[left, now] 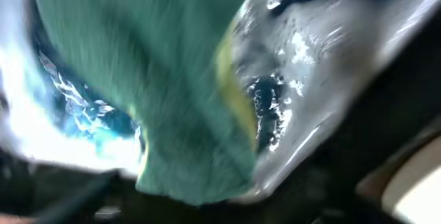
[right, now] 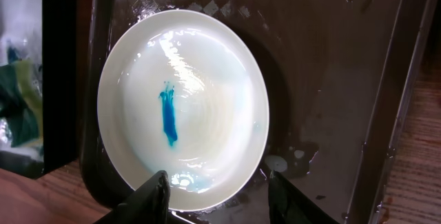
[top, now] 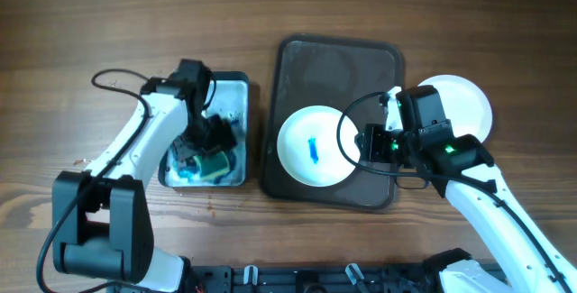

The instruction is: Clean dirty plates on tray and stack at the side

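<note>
One plate [top: 311, 144] with a blue smear at its centre lies on the dark brown tray [top: 334, 68], near the front left. A plain white plate [top: 467, 99] rests on the table right of the tray, partly under my right arm. My right gripper [top: 361, 141] is open at the smeared plate's right edge. In the right wrist view the gripper [right: 220, 198] straddles the near rim of the plate [right: 207, 79] on the wet tray [right: 331, 79]. My left gripper [top: 215, 141] hangs low in the small tray, open, just above a green-yellow sponge [top: 213, 165]. The sponge [left: 158, 79] fills the blurred left wrist view.
The small pale tray [top: 242, 84] left of the brown tray holds bluish water [left: 83, 114] and the sponge. Its dark rim [right: 58, 79] shows in the right wrist view. Bare wooden table [top: 108, 22] surrounds both trays.
</note>
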Tool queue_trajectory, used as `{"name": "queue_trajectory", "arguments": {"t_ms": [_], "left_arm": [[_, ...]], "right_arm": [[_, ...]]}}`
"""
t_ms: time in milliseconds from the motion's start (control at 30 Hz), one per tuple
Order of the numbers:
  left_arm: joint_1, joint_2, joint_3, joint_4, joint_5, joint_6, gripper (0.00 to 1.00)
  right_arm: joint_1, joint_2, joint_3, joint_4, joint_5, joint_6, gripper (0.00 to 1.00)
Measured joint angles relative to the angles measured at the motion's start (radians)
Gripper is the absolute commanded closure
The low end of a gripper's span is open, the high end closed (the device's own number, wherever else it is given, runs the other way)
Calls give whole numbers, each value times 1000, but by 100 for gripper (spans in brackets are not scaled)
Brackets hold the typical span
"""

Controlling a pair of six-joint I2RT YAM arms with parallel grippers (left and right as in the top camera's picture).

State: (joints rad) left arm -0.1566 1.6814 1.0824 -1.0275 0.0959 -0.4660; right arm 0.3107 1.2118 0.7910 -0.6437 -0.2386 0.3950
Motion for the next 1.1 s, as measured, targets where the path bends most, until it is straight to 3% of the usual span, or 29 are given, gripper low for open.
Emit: {"name": "queue_trajectory", "arguments": {"t_ms": [100,167,233,333,400,467,700,867,933,1100], "left_arm": [[0,0,3,55,-45,23,1],[0,0,3,104,-79,34,21],[0,0,-3,149,-107,32,31],[0,0,-41,171,-163,-1,64],[0,2,-75,191,-206,-43,76],[0,3,-105,237,-236,-62,96],[-1,3,-135,318,-238,-63,96],[5,0,-74,187,-176,19,59],[5,-7,-30,113,-156,35,55],[5,-42,10,58,-132,37,58]], "right_arm": [[0,0,0,0,0,0,53],[0,0,0,0,0,0,53],[0,0,0,0,0,0,53],[0,0,0,-2,0,0,53],[0,0,0,-4,0,0,53],[0,0,0,-4,0,0,54],[0,0,0,-5,0,0,55],[0,0,0,-7,0,0,55],[0,0,0,-7,0,0,55],[0,0,0,-7,0,0,55]]}}
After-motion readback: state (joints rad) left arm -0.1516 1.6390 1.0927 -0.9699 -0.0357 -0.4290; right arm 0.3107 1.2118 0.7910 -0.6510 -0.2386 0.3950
